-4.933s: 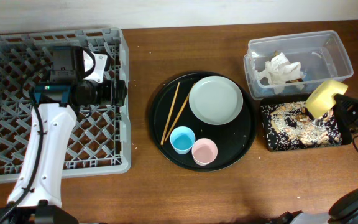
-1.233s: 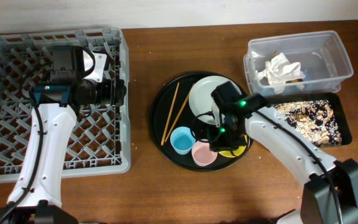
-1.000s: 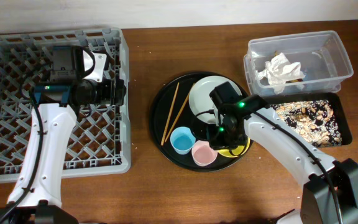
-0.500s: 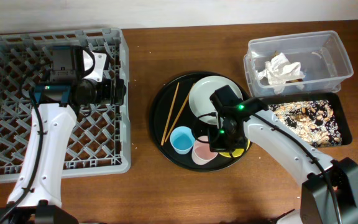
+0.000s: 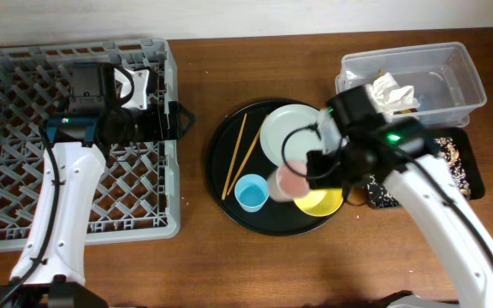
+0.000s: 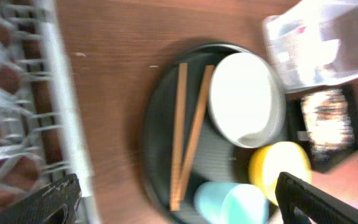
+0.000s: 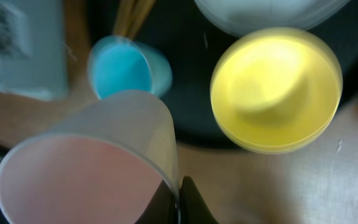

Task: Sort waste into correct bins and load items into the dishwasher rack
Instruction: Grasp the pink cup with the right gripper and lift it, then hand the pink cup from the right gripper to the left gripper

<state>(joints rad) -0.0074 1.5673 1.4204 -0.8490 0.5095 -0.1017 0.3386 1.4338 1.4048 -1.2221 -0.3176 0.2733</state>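
Observation:
My right gripper is shut on the rim of the pink cup and holds it tilted above the round black tray; the right wrist view shows the fingers pinching the wall of the pink cup. Below it lie the yellow bowl, the blue cup, the plate and two chopsticks. My left gripper stands open at the right edge of the dishwasher rack, with nothing between its fingers. The clear tub holds the napkin.
The shallow black tray with food scraps lies right of the round black tray, partly under my right arm. In the left wrist view the chopsticks, plate and yellow bowl lie ahead.
My right gripper has shut on the pink cup and lifted it up off the round tray. The left gripper has moved slightly right, at the rack's edge.

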